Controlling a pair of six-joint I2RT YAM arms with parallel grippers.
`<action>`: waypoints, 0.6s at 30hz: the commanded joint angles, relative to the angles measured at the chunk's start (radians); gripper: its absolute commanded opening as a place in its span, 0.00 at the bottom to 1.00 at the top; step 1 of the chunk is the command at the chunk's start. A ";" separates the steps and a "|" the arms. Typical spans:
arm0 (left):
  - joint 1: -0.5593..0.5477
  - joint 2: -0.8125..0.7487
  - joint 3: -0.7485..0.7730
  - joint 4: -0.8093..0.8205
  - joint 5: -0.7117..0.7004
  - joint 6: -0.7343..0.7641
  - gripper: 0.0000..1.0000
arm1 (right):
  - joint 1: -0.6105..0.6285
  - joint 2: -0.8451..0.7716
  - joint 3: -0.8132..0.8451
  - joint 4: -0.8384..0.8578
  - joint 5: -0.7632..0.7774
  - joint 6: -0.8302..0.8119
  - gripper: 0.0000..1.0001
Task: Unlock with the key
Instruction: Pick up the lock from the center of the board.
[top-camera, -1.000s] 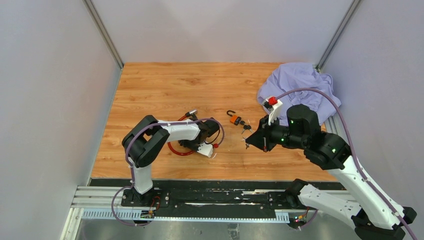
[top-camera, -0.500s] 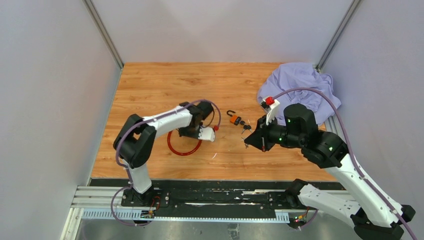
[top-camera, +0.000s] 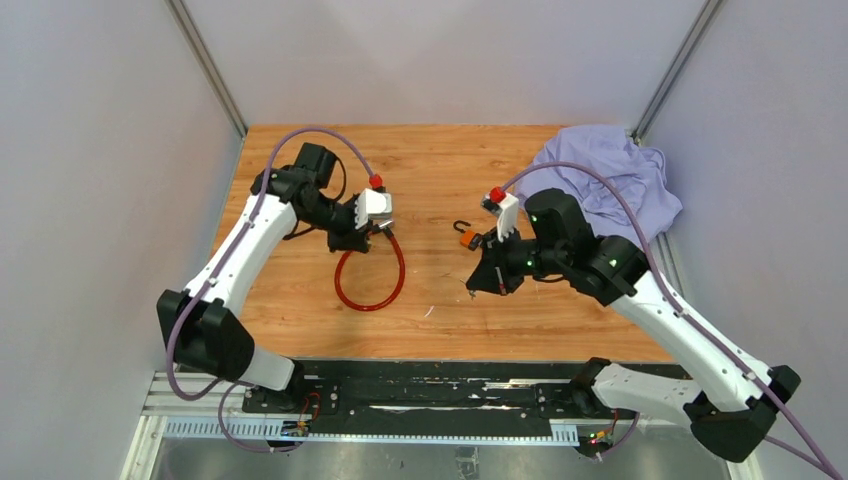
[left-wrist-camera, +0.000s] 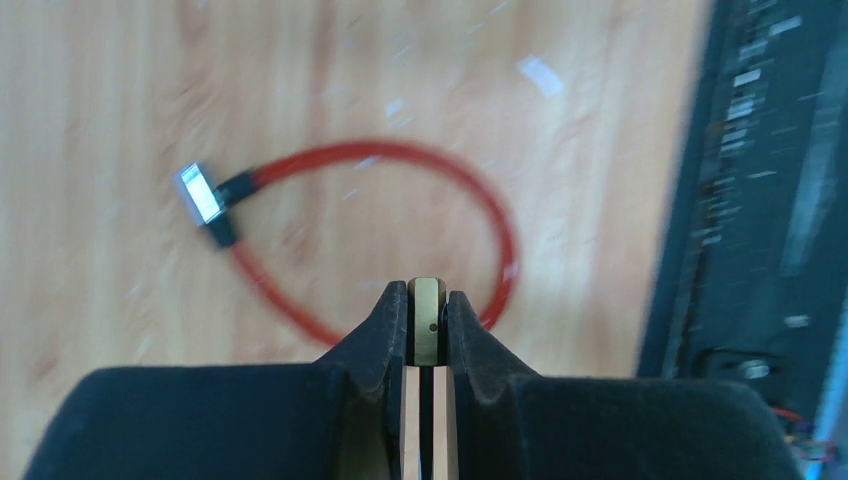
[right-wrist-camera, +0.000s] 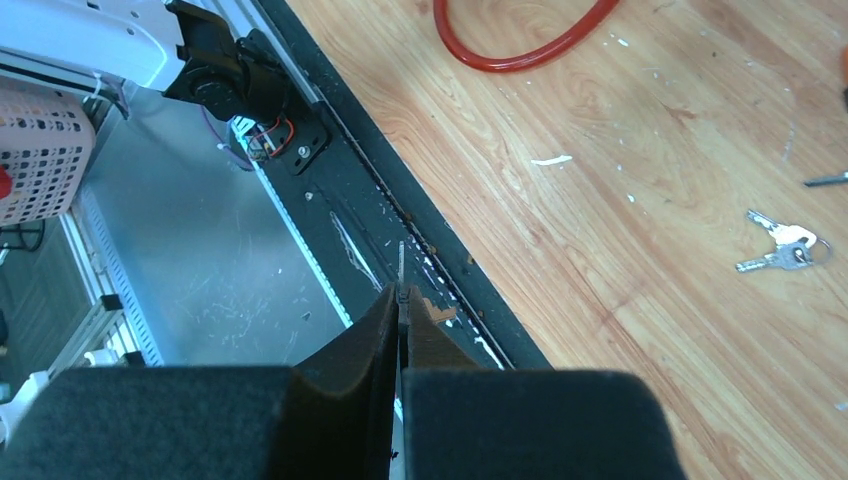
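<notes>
The left gripper (left-wrist-camera: 427, 300), raised over the wooden table (top-camera: 300, 180), is pinched tight on a small brass-coloured thing (left-wrist-camera: 427, 328), with the red cable (left-wrist-camera: 400, 150) looped on the boards beneath. An orange padlock (top-camera: 468, 239) lies near the middle. Just beside it, the right gripper (right-wrist-camera: 401, 292) is fully closed on a thin key (right-wrist-camera: 401, 262). Spare keys (right-wrist-camera: 785, 252) lie loose nearby, and a purple cloth (top-camera: 600, 165) is heaped in the far right corner.
</notes>
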 joint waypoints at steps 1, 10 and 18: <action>-0.006 -0.094 -0.083 -0.085 0.434 0.035 0.00 | 0.015 0.063 0.073 0.040 -0.084 -0.032 0.01; -0.141 -0.120 -0.060 -0.086 0.613 -0.068 0.00 | 0.089 0.200 0.151 0.044 -0.174 -0.067 0.01; -0.184 -0.083 -0.006 -0.088 0.724 -0.147 0.00 | 0.118 0.245 0.224 -0.016 -0.199 -0.136 0.01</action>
